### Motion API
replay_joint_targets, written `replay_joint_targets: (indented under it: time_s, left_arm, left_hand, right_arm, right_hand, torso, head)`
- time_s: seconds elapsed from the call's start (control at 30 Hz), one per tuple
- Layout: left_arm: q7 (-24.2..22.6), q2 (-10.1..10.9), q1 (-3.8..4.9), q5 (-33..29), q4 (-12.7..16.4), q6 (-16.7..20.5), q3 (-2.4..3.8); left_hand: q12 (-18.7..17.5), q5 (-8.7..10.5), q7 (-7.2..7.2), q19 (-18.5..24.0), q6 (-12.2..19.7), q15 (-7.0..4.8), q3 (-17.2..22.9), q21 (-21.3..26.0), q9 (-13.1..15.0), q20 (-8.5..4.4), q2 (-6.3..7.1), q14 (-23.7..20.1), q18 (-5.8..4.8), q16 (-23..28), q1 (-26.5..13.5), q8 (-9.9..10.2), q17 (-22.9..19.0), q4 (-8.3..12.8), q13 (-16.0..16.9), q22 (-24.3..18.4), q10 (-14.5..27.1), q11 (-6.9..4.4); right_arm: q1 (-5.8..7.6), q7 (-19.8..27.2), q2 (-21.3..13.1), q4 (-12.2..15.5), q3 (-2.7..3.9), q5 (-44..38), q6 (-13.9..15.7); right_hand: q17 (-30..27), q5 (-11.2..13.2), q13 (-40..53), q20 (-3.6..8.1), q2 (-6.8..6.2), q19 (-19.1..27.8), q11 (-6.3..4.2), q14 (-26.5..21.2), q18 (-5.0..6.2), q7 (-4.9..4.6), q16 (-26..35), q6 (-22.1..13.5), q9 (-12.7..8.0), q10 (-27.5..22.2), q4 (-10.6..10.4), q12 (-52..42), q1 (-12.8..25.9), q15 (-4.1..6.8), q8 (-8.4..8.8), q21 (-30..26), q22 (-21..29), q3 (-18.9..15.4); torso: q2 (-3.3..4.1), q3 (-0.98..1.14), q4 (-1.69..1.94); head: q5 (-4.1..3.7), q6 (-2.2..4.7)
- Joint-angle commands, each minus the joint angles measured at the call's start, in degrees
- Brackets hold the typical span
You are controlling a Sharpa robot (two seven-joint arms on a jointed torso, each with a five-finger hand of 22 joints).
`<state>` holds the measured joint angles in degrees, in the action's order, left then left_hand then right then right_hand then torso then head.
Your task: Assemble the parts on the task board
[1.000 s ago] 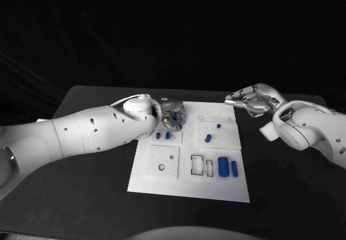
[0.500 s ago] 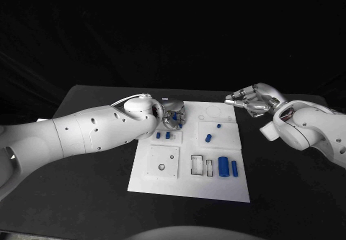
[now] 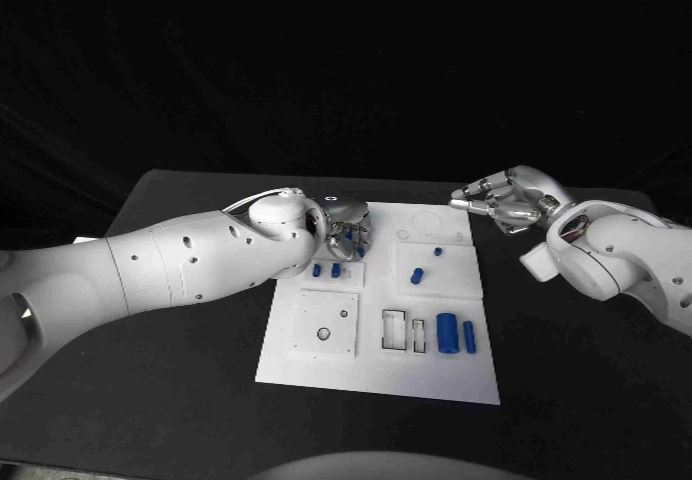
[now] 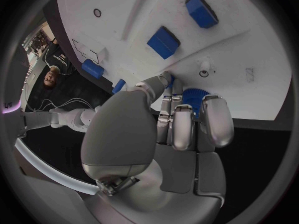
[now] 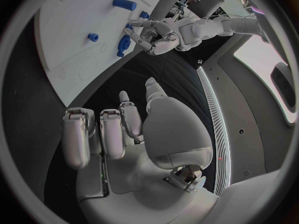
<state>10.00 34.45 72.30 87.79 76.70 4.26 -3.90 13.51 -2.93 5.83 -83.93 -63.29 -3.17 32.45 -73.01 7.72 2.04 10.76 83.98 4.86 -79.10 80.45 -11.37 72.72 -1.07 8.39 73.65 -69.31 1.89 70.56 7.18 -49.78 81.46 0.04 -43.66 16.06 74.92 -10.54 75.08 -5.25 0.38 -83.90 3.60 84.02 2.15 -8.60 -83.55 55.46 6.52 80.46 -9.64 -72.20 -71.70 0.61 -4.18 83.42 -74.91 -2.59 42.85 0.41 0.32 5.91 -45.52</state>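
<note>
The white task board (image 3: 378,368) lies in the middle of the black table. My left hand (image 3: 346,230) hangs over its far left part, fingers curled round a blue ridged round part (image 4: 192,96) close above the board (image 4: 249,59). My right hand (image 3: 502,203) hovers off the board's far right corner, fingers curled in with nothing in them (image 5: 118,134). Two small blue parts (image 3: 326,270) sit just near of the left hand. Two more (image 3: 418,275) lie mid-board, and two blue cylinders (image 3: 456,334) lie at the near right.
A square inset with a small hole (image 3: 326,322) and narrow rectangular slots (image 3: 401,331) occupy the board's near half. Black table (image 3: 173,400) surrounds the board on all sides. The right wrist view shows the left hand (image 5: 156,37) over the board (image 5: 69,40).
The left hand has shifted very slightly over the board's far left part. The right hand has stayed where it was.
</note>
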Motion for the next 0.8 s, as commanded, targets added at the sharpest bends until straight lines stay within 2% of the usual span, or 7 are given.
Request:
replay_joint_targets:
  time_s: [0.03,0.3,0.6,0.7,0.8]
  left_arm:
    - [0.0,0.0,-0.25,0.4,0.1,0.0,-0.13]
    - [-0.9,0.1,-0.31,-0.3,0.5,1.9,-0.06]
    - [-1.6,1.3,-0.31,-1.7,2.0,4.0,0.37]
    - [-1.6,2.3,-0.28,-2.6,3.1,4.4,0.64]
    - [-1.6,3.4,-0.24,-3.5,4.3,4.7,1.18]
  left_hand:
    - [-0.6,0.12,0.00,-3.0,-0.8,0.32,0.6,-0.3,0.1,0.48,-0.77,3.1,-1.15,-0.3,0.0,0.2,0.1,0.3,-0.1,0.2,-0.8,-0.05]
    - [-1.1,0.09,0.05,-3.1,-1.3,0.36,0.9,-0.7,0.1,0.55,-0.86,3.1,-1.21,-0.4,0.0,0.3,0.2,0.9,-0.1,0.6,-1.5,0.00]
    - [-1.8,0.05,0.25,-3.0,-1.4,0.51,1.2,-0.8,0.0,0.67,-0.81,3.1,-1.25,-0.5,-0.2,0.8,0.2,1.4,-0.3,0.8,-1.6,0.20]
    - [-1.9,0.05,0.27,-3.1,-1.4,0.53,1.2,-0.9,0.0,0.69,-0.81,3.1,-1.27,-0.5,-0.3,0.8,0.2,1.4,-0.3,0.9,-1.6,0.22]
    - [-2.1,0.06,0.34,-3.1,-1.4,0.57,1.3,-1.1,-0.1,0.73,-0.77,3.1,-1.30,-0.5,-0.4,1.0,0.1,1.5,-0.4,1.1,-1.7,0.27]
  right_arm:
    - [-0.03,0.4,0.1,0.1,0.01,-0.4,-0.6]
    - [-0.03,0.5,0.1,0.0,0.01,-0.4,-0.5]
    - [-0.03,0.6,0.1,0.0,0.01,-0.4,-0.4]
    - [-0.03,0.6,0.1,0.0,0.01,-0.4,-0.4]
    - [-0.03,0.6,0.1,0.0,0.01,-0.4,-0.4]
  right_hand:
    - [4.8,-0.4,2.6,0.05,0.56,0.4,0.05,3.7,0.76,-0.01,0.3,-0.4,0.0,-0.3,0.0,0.0,-0.1,0.17,0.06,-0.2,-1.4,-0.3]
    - [4.7,-0.4,2.6,0.05,0.59,0.4,0.04,3.7,0.77,-0.01,0.3,-0.4,0.1,-0.3,0.0,0.0,-0.1,0.17,0.05,-0.2,-1.4,-0.4]
    - [4.7,-0.4,2.6,0.05,0.59,0.4,0.04,3.7,0.77,-0.01,0.3,-0.4,0.1,-0.3,0.0,0.0,-0.1,0.17,0.04,-0.3,-1.3,-0.4]
    - [4.7,-0.4,2.6,0.05,0.59,0.4,0.04,3.7,0.77,-0.01,0.3,-0.4,0.1,-0.3,0.0,0.0,-0.1,0.17,0.04,-0.3,-1.3,-0.4]
    - [4.7,-0.4,2.6,0.05,0.59,0.4,0.04,3.7,0.77,-0.01,0.3,-0.4,0.1,-0.3,0.0,0.0,-0.1,0.17,0.04,-0.3,-1.3,-0.4]
  torso:
    - [0.00,-0.01,-0.02]
    - [-0.03,0.02,-0.03]
    - [-0.06,0.05,0.05]
    - [-0.05,0.03,0.06]
    - [-0.09,0.02,0.06]
  head:
    - [0.03,0.00]
    - [0.06,0.07]
    - [0.01,0.20]
    - [0.01,0.38]
    - [0.01,0.45]
